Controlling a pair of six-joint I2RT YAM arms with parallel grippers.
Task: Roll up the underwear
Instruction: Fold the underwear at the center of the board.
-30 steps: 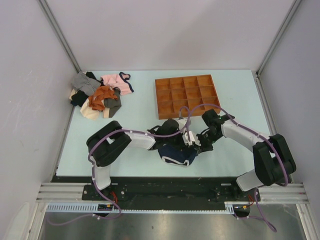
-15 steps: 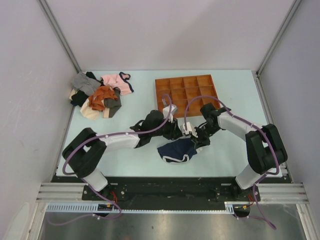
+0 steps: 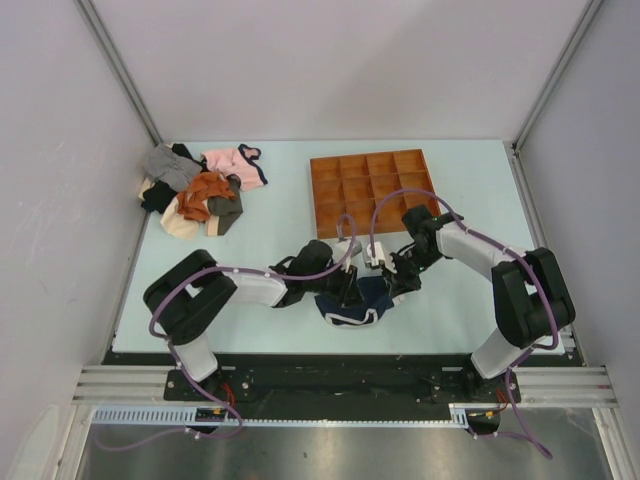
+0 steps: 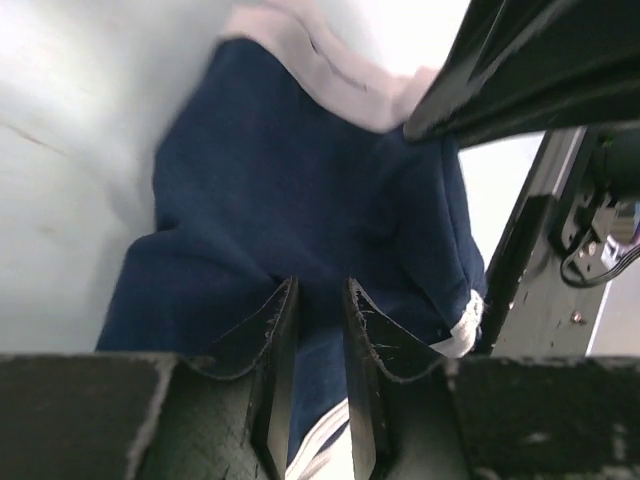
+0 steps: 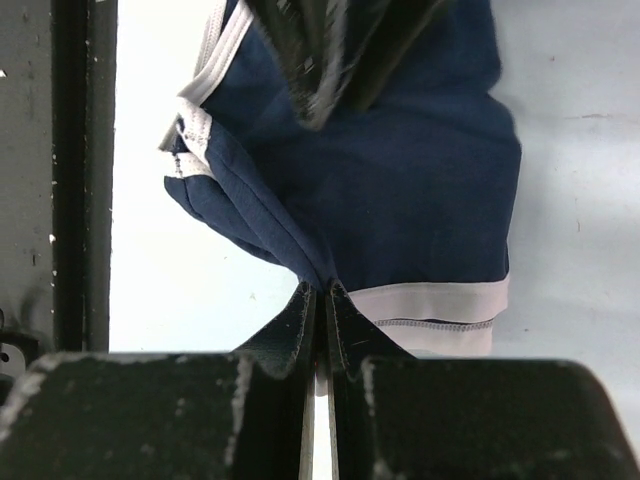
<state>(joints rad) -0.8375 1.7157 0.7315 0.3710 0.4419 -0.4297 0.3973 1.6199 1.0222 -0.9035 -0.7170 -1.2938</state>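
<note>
The navy underwear (image 3: 352,306) with white trim lies bunched on the table near the front edge, between the two arms. My left gripper (image 3: 345,288) hangs over its left part. In the left wrist view its jaws (image 4: 320,285) stand a narrow gap apart, tips at the navy cloth (image 4: 300,170), which shows through the gap unpinched. My right gripper (image 3: 388,283) is at the garment's right edge. In the right wrist view it (image 5: 322,288) is shut on a fold of the underwear (image 5: 400,200) beside the white waistband.
A wooden tray (image 3: 313,195) with several compartments stands just behind the grippers. A pile of clothes (image 3: 185,205), with a pink garment (image 3: 235,163) and an orange one (image 3: 205,192), lies at the back left. The front table edge is close to the underwear.
My left gripper had pulled back toward the tray half a second ago and has now come back down onto the underwear. My right gripper has kept its hold and barely moved.
</note>
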